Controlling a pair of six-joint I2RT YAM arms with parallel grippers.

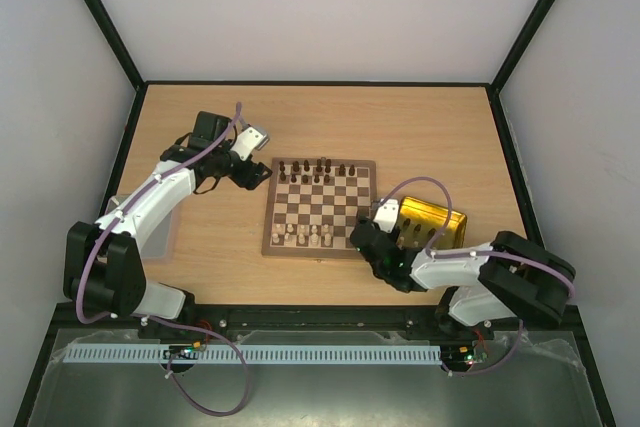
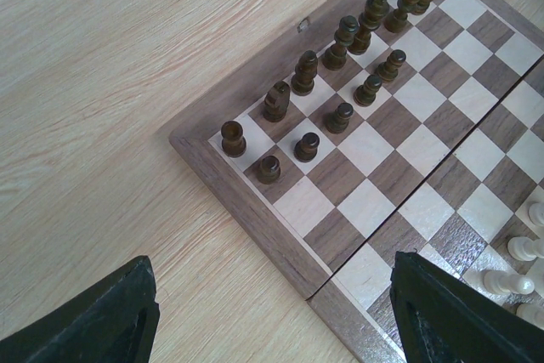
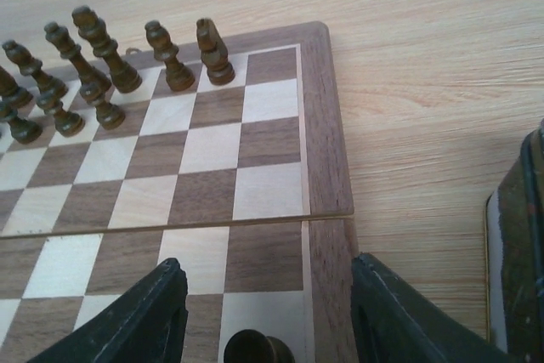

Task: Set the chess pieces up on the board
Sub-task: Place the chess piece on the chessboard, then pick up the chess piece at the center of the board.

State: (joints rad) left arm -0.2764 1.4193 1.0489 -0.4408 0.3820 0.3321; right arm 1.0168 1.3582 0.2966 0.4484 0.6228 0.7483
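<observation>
The board lies mid-table. Several dark chess pieces stand along its far rows, and cream pieces stand on the near rows at the left. My right gripper is open at the board's right edge. The rounded top of one dark piece stands between its fingers on a cream square, with a gap on each side. My left gripper is open and holds nothing, hanging over the board's left border. The left wrist view shows dark pieces and cream ones.
A shiny gold tray sits right of the board, close behind my right gripper, with a few dark shapes in it; its edge shows in the right wrist view. A pale flat tray lies under the left arm. Bare wooden table stretches beyond the board.
</observation>
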